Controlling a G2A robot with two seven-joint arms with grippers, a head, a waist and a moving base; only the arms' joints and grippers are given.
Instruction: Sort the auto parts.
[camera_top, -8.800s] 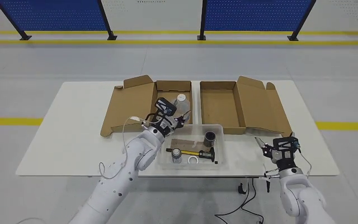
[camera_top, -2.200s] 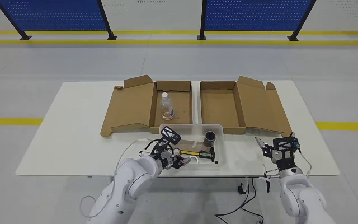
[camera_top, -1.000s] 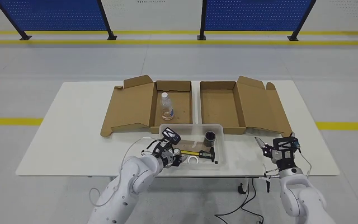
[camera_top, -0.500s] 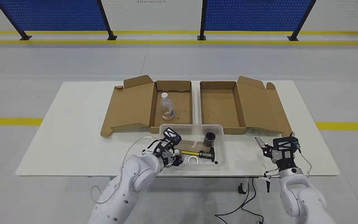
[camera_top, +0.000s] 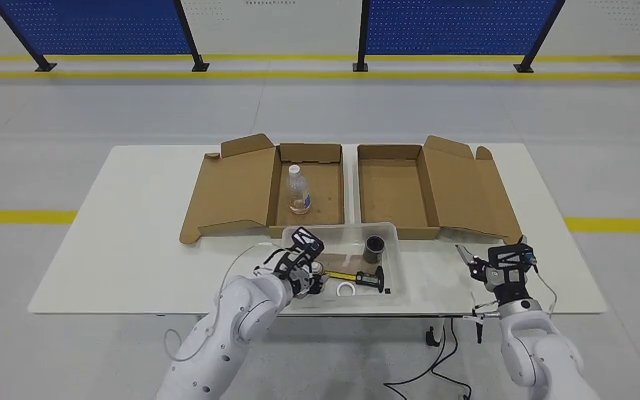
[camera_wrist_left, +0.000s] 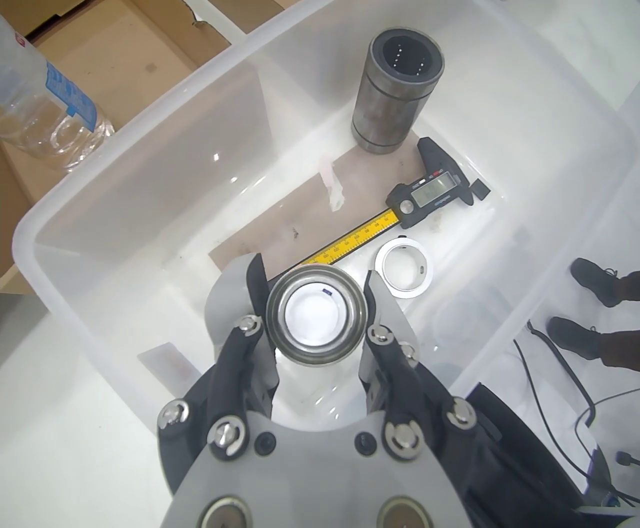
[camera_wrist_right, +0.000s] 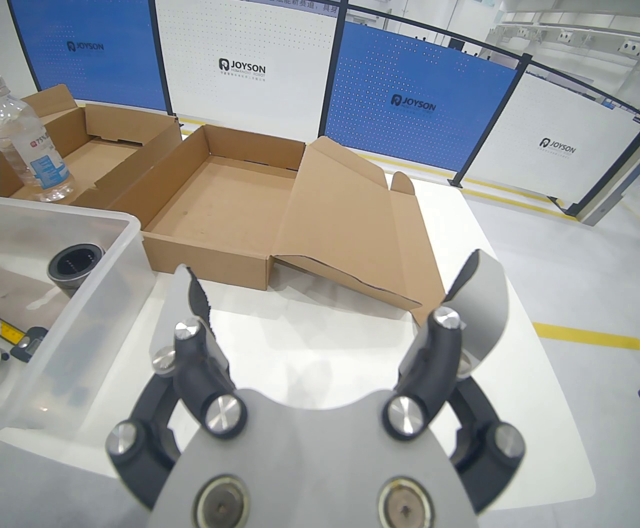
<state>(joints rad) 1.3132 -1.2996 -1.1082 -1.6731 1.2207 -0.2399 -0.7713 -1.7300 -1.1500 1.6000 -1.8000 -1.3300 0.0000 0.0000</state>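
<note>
My left gripper (camera_wrist_left: 314, 277) is down inside the clear plastic bin (camera_wrist_left: 150, 135), shut on a steel bearing ring (camera_wrist_left: 316, 312) with a white centre. In the top view it sits at the bin's near left part (camera_top: 306, 272). Lying in the bin are a dark metal cylinder sleeve (camera_wrist_left: 395, 90), a digital caliper (camera_wrist_left: 425, 192) with a yellow scale, and a white ring (camera_wrist_left: 404, 260). My right gripper (camera_wrist_right: 332, 285) hovers open and empty over the table's near right corner (camera_top: 497, 262).
Two open cardboard boxes stand behind the bin: the left one (camera_top: 325, 205) holds an upright clear bottle (camera_top: 297, 190), and the right one (camera_top: 392, 190) has a bare floor. Their flaps spread outward. The table edge runs close by the right gripper.
The left arm came from the left box, leaving the bottle there, and went down into the bin. It shut around the bearing ring. The right arm kept still.
</note>
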